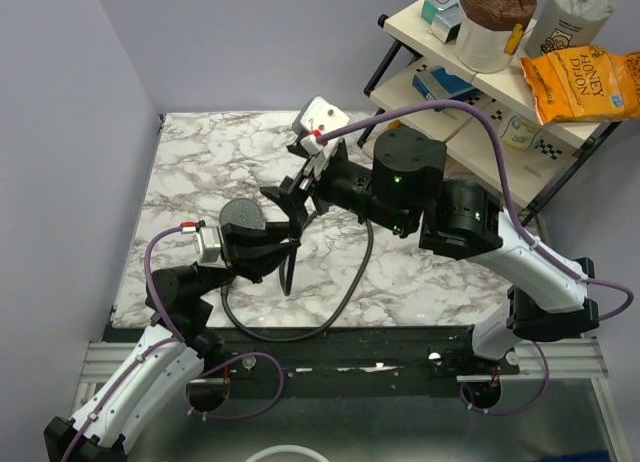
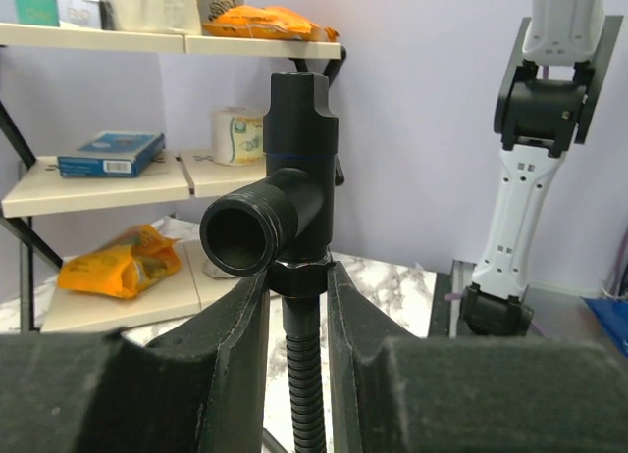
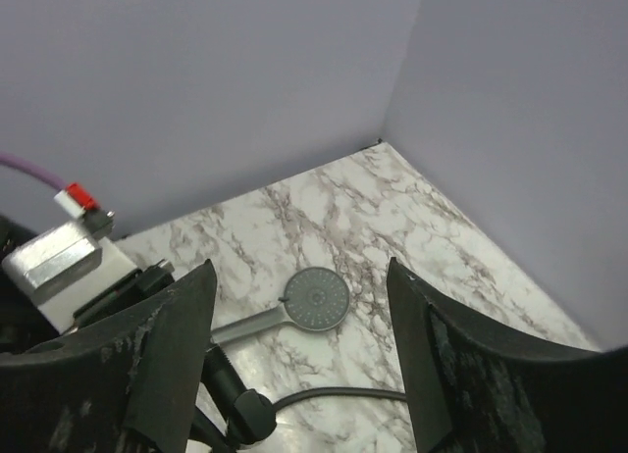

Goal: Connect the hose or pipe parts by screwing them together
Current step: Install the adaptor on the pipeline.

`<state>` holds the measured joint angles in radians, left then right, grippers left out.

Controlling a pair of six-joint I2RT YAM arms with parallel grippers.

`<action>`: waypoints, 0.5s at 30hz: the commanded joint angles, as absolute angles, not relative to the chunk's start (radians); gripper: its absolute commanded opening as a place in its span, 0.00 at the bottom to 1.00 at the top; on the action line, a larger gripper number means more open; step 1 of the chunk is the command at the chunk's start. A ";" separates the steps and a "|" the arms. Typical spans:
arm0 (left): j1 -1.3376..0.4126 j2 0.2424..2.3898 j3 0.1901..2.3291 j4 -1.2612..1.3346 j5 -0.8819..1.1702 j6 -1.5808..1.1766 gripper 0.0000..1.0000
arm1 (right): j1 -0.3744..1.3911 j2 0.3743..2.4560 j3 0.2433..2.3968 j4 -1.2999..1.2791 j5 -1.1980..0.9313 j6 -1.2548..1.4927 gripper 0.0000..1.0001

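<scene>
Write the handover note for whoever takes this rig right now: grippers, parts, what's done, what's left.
Left gripper: shut on the hose just under its black end fitting, which stands upright.
Right gripper: open, empty.
Shower head: lying on the marble table, touched by neither gripper.
Done: hose end is gripped and raised.
Left: the black fitting is on the hose end, but probably not tight yet. Probably grip the fitting with the right gripper and screw it further onto the hose.

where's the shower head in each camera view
top: shower head left of centre, on the marble table.
left wrist: not in it.
right wrist: shower head in the lower middle, face up on the table.
shared landmark: the marble table, seen in all three.
</scene>
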<state>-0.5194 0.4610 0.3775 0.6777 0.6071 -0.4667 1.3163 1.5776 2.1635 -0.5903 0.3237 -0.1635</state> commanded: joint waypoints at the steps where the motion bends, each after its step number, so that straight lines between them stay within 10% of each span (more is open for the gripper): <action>1: -0.529 0.472 0.417 0.699 0.678 -0.489 0.00 | 1.292 1.623 2.241 -0.820 0.025 -0.305 0.84; 15: -0.538 0.482 0.422 0.716 0.707 -0.502 0.00 | 1.287 1.753 2.353 -1.042 0.041 -0.514 0.98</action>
<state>-0.5323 0.4873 0.3817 0.6632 0.6861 -0.4847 1.2934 1.7142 2.3394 -0.9463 -0.0059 -0.4210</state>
